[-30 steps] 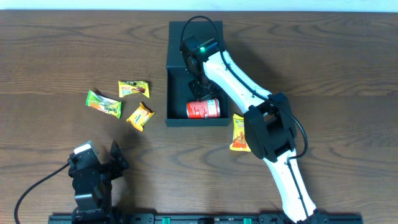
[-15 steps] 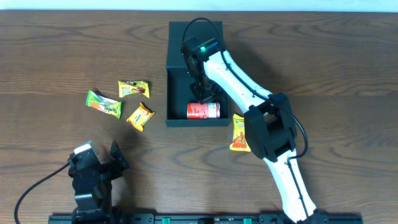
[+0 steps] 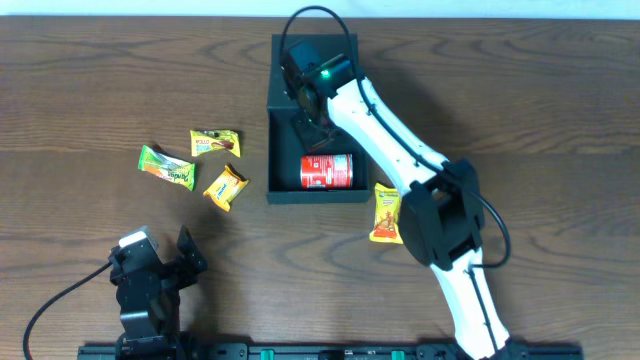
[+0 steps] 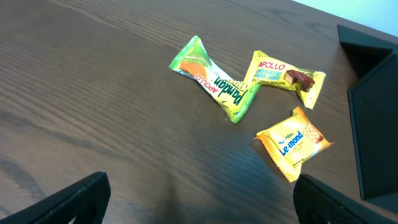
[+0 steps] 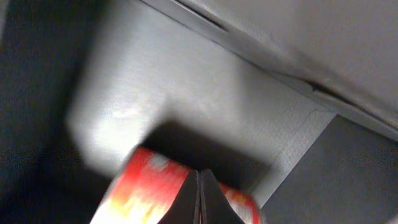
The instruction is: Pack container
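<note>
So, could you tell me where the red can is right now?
In the overhead view, the red can lies on its side inside the container, at the end nearest the robot.

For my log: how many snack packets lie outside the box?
4: green packet, Apollo packet, Le-mond packet left of the container; orange packet right of it. The arm may hide others.
</note>
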